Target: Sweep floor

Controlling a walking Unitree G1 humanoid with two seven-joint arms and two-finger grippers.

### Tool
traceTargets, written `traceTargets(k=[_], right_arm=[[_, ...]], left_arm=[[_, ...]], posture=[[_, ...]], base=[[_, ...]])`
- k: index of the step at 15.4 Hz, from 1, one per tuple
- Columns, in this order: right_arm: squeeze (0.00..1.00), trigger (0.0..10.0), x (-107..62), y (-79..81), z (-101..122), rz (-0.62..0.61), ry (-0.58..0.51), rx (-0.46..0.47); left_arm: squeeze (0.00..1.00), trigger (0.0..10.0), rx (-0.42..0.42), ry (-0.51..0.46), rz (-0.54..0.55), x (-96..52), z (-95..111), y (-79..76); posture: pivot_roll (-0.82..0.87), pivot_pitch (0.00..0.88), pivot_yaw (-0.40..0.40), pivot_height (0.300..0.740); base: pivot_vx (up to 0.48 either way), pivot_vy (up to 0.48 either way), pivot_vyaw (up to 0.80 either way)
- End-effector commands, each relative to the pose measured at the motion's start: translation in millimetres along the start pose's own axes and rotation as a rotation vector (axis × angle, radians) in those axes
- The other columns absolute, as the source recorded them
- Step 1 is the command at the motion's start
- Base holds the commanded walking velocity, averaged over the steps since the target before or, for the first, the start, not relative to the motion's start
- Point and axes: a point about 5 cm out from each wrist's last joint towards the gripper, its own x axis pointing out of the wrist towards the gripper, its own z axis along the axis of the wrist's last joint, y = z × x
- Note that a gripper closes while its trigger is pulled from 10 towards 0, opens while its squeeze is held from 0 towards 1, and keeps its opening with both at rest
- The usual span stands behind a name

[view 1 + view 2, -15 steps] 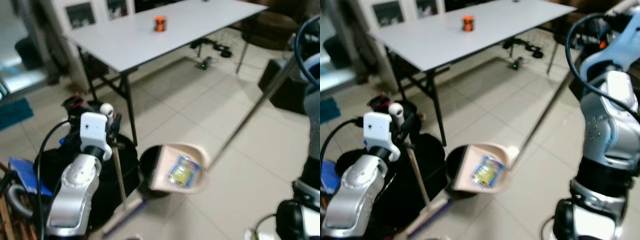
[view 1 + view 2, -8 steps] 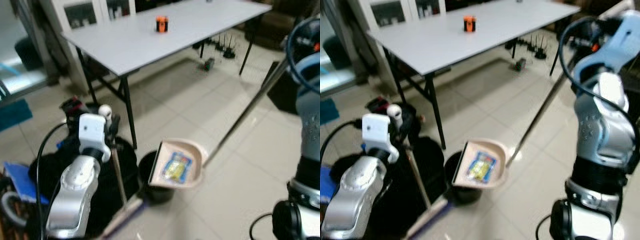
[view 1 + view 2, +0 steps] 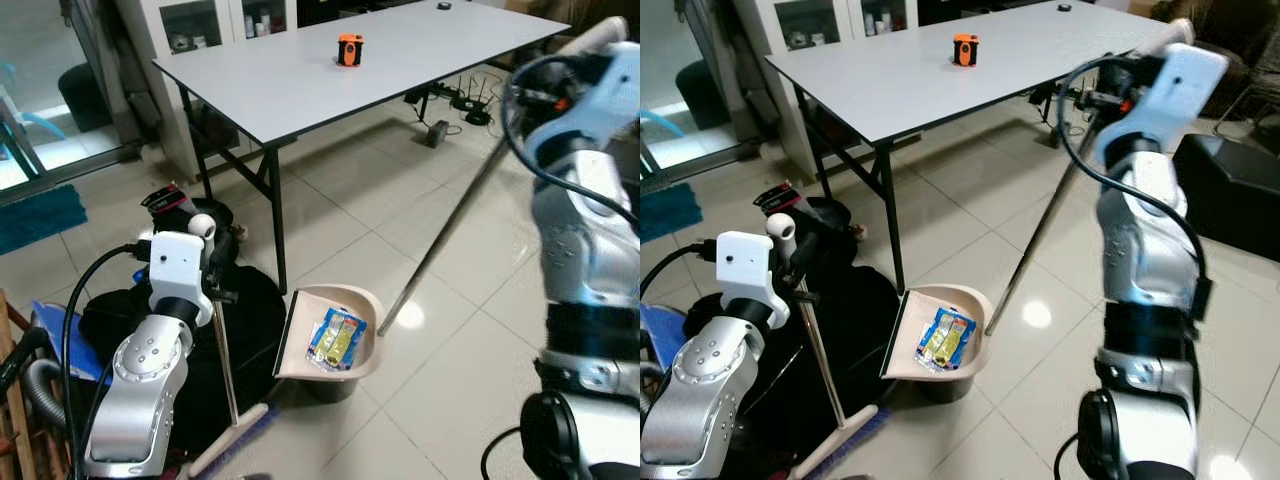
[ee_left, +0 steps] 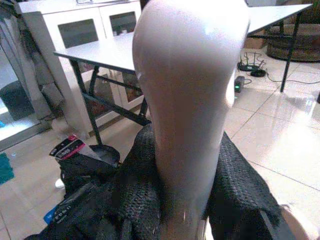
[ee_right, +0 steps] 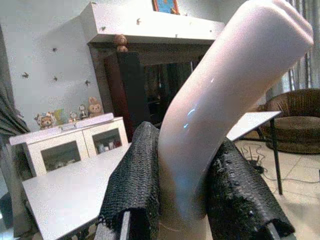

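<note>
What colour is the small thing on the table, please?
Orange with some black, on the grey table; clearest in the left eye view.

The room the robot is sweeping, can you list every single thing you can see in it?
Dustpan: one, beige, held up over the bin on a long silver pole.
Wrapper: one, yellow and blue, lying in the dustpan.
Bin: one, black, on the floor under the dustpan.
Broom: one, thin pole, bristles on the floor.
Table: one, white top, black legs.
Small orange thing: one, on the table.
Cabinet: one, white, behind the table.
Black bag: one, on the floor by the broom.
Left gripper: shut on the broom handle.
Right gripper: shut on the dustpan handle.
</note>
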Motion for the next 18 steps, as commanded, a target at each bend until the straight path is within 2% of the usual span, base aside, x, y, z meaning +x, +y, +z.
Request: traceTargets(k=[1, 3, 4, 9, 12, 14, 18], right_arm=[[0.00, 10.0, 7.1, 14.5, 11.8, 0.052, -0.091, -0.004], [0.00, 10.0, 8.2, 26.4, 8.6, 0.105, -0.127, -0.036], [0.00, 10.0, 6.9, 42.4, 2.9, 0.178, -0.172, -0.111], [0.00, 10.0, 0.3, 64.8, -10.2, 0.278, -0.239, -0.192], [0.00, 10.0, -8.4, 79.5, -15.9, 0.345, -0.304, -0.216], [0.00, 10.0, -20.6, 98.5, -20.8, 0.444, -0.378, -0.251], [0.00, 10.0, -36.7, 117.3, -33.2, 0.577, -0.405, -0.297]], left_arm=[[0.00, 10.0, 0.011, -0.025, 0.000, -2.0, 6.7, 0.8], [0.00, 10.0, 0.013, -0.022, 0.004, -3.8, 5.8, 2.0], [0.00, 10.0, 0.014, -0.019, 0.005, -5.3, 5.3, 2.1], [0.00, 10.0, 0.015, -0.014, 0.001, -6.2, 4.8, 1.9], [0.00, 10.0, 0.018, -0.011, -0.003, -7.4, 4.7, 1.7], [0.00, 10.0, 0.018, -0.010, -0.005, -7.4, 4.9, 1.1], [0.00, 10.0, 0.019, -0.010, -0.007, -7.3, 5.4, 0.8]], posture=[[0.09, 0.000, 0.011, 0.740], [0.09, 0.000, 0.011, 0.740], [0.10, 0.000, 0.010, 0.740], [0.10, 0.000, 0.012, 0.740], [0.10, 0.003, 0.018, 0.740], [0.11, 0.003, 0.019, 0.740], [0.11, 0.004, 0.019, 0.740]], base=[[0.000, 0.000, 0.00], [0.000, 0.000, 0.00], [0.000, 0.000, 0.00], [0.000, 0.000, 0.00], [0.000, 0.000, 0.00], [0.000, 0.000, 0.00], [0.000, 0.000, 0.00]])
